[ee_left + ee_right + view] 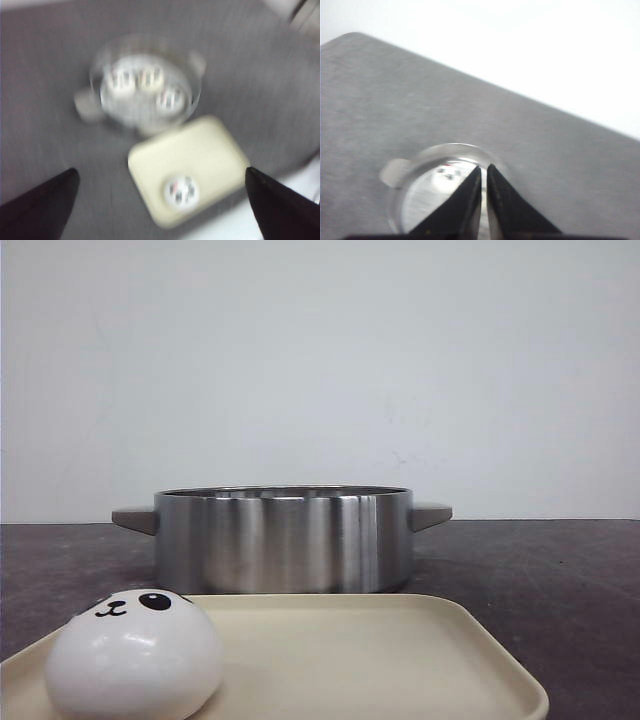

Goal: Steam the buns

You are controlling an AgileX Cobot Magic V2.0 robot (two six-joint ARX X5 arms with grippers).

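One bun [133, 654] sits at the left end of the cream tray [400, 660] — behind it stands the steel pot [285, 538] on the dark table [560, 570], three more buns [143, 85] inside. The left gripper [160, 190] hangs above with fingers wide apart, holding nothing; the right gripper [484, 170] hovers over the pot — fingertips nearly together, empty.
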